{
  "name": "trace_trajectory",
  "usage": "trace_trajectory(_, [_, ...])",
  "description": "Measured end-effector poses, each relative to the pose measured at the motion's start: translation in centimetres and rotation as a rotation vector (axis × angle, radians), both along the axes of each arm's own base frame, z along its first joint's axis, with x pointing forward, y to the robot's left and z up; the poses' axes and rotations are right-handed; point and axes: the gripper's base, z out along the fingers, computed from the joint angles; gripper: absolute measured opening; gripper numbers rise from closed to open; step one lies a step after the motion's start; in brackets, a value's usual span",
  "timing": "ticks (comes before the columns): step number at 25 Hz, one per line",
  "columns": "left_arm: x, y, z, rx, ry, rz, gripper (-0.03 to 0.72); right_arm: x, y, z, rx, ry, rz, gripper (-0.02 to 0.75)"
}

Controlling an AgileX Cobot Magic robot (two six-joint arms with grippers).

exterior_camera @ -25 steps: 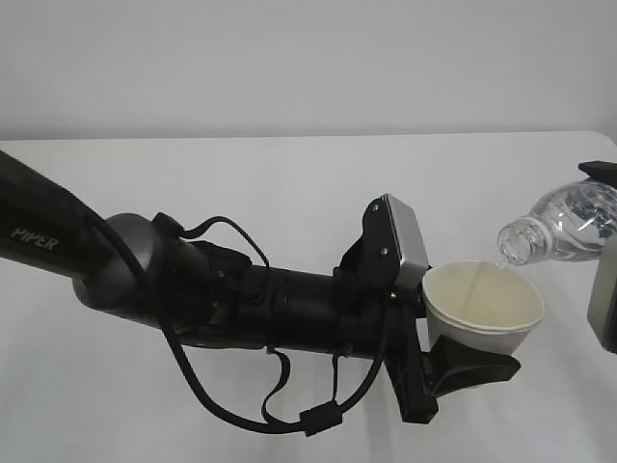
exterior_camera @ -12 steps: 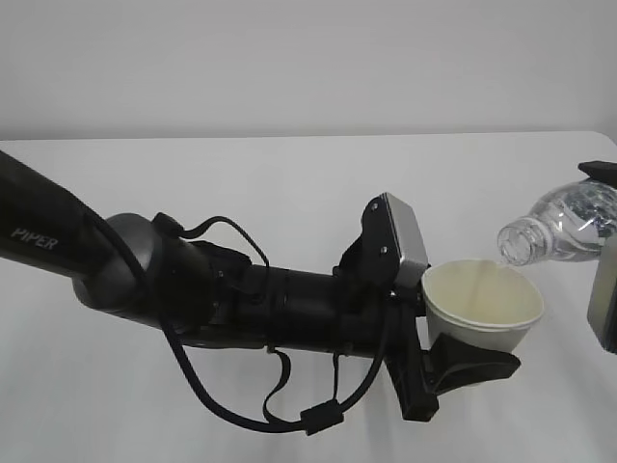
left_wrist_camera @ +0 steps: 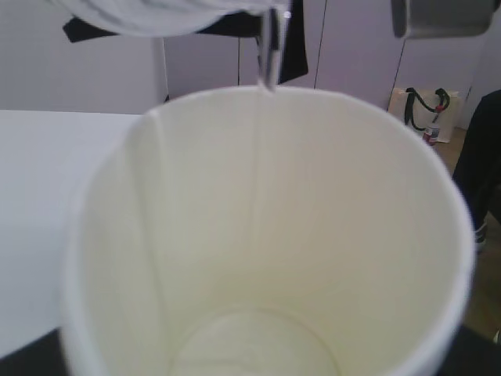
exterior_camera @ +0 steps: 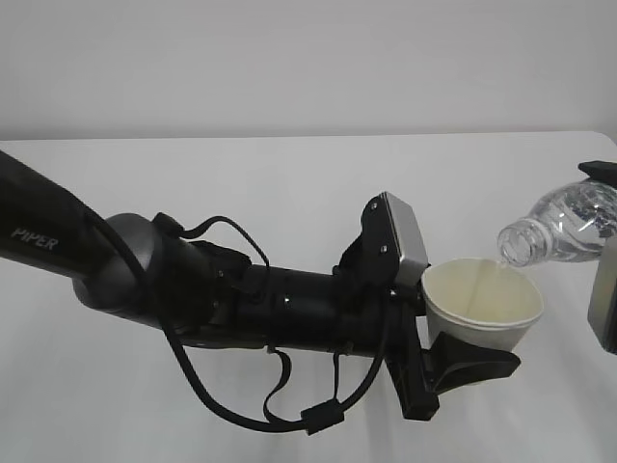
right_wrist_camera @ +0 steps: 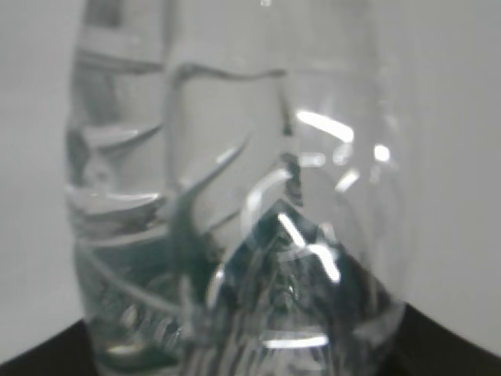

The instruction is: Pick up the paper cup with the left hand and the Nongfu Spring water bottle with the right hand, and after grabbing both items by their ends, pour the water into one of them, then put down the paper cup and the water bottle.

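Note:
My left gripper (exterior_camera: 470,353), on the black arm marked PIPER, is shut on the lower part of the white paper cup (exterior_camera: 484,301) and holds it upright above the table. The cup's cream inside (left_wrist_camera: 258,235) fills the left wrist view. The clear Nongfu Spring water bottle (exterior_camera: 564,230) lies tilted at the right edge. Its open mouth hangs just over the cup's far rim. A thin stream of water (left_wrist_camera: 270,55) runs from the mouth into the cup. My right gripper (exterior_camera: 605,231) is shut on the bottle's rear end, and the ribbed bottle (right_wrist_camera: 235,196) fills the right wrist view.
The white table (exterior_camera: 289,183) stretches behind and under both arms, with a plain grey wall beyond its far edge. Looped black cables (exterior_camera: 280,405) hang below the left arm. Past the table a bag (left_wrist_camera: 423,110) stands on the floor by pale cabinet doors.

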Motion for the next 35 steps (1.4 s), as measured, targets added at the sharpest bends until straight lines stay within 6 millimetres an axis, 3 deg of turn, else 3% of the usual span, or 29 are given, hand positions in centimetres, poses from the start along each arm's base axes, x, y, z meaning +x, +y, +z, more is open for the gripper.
trace_trajectory(35, [-0.04, -0.04, 0.19, -0.022, 0.005, -0.004, 0.463, 0.0, 0.0, 0.0, -0.013, -0.003, 0.003, 0.4])
